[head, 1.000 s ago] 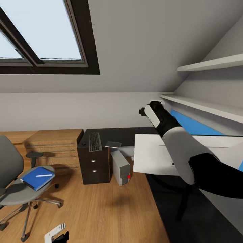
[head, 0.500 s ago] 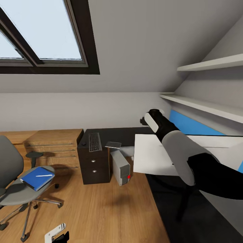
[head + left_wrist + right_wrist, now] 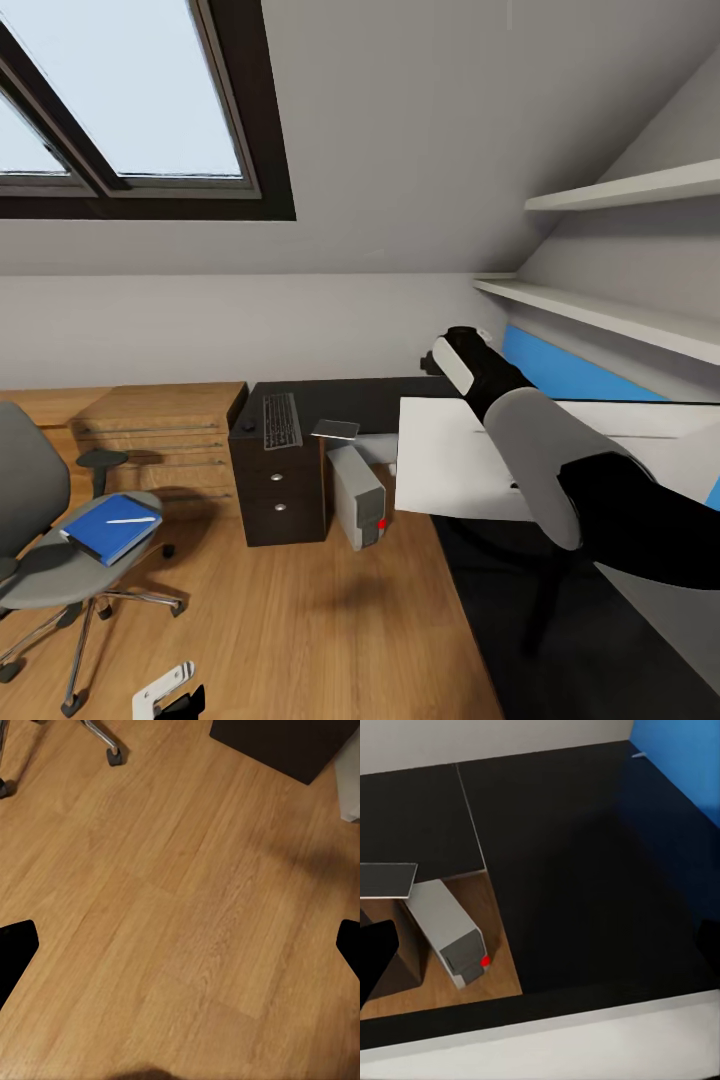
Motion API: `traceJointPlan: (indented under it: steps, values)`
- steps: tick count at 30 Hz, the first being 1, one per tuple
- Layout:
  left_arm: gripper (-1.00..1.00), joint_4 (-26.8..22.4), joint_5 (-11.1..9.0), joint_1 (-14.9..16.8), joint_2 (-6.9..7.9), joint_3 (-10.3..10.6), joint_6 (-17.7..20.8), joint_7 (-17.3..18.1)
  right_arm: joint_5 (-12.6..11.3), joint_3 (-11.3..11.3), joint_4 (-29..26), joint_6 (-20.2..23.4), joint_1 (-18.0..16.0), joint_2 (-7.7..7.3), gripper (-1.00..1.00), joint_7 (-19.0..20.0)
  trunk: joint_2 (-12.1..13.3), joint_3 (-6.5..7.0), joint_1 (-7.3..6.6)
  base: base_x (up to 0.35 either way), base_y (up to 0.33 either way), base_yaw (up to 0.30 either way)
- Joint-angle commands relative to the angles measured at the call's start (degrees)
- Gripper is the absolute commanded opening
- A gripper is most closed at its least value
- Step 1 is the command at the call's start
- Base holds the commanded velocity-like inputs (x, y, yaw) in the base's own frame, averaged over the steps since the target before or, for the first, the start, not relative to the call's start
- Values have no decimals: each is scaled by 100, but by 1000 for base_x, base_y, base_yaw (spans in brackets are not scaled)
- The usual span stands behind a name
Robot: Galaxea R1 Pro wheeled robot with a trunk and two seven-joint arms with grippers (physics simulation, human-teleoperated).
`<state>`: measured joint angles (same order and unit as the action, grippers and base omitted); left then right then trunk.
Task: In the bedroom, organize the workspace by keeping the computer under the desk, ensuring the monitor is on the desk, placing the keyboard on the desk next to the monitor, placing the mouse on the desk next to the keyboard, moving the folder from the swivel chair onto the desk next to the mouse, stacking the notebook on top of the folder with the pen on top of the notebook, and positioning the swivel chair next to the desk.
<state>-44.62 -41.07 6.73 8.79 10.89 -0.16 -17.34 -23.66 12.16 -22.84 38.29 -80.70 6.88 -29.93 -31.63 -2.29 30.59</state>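
The grey swivel chair stands at the left on the floor, with the blue folder on its seat and the white pen on the folder. On the black desk lie the keyboard and the notebook. The pale computer stands under the desk. A wide white-backed panel on a dark foot, apparently the monitor, stands on the desk's near wing. My right gripper hangs open over the desk beyond it. My left gripper is open above bare floor.
Dark drawers support the desk's left end, with low oak cabinets beside them. White shelves and a blue wall panel run along the right wall. A chair caster sits near the left gripper.
My right forearm and wrist have dropped lower and slightly to the right, toward the desk top. Nothing else has moved.
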Motion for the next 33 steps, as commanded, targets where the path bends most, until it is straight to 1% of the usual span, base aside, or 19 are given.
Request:
traceJointPlan:
  steps: [1,4,8,13,28,32,33]
  values:
    - [100,-11,-41,4,9,36,-2,-50,-60,47,3,20,-7,-4,100,-51,-11,-12,3,0,0,0]
    - [100,-11,-41,4,9,36,0,-50,-62,51,13,23,-7,-3,100,-55,-11,-12,3,-108,0,0]
    - [100,-11,-41,4,9,36,4,-50,-65,46,15,43,-7,-3,100,-56,-11,-12,3,-249,0,0]
    - [100,-10,-41,4,9,32,6,-50,-65,41,9,155,-7,-4,100,-57,-11,-12,3,-147,0,0]
    - [100,-11,-41,4,9,35,7,-50,-62,40,-28,175,-7,-11,100,-57,-11,-12,3,-16,0,0]
    - [100,-11,-41,4,9,35,7,-45,-60,35,-196,140,-7,-15,100,-52,-11,-12,3,10,0,0]
    - [100,-11,-41,4,9,36,7,-44,-60,37,-309,135,-7,-17,100,-42,-11,-12,3,118,20,0]
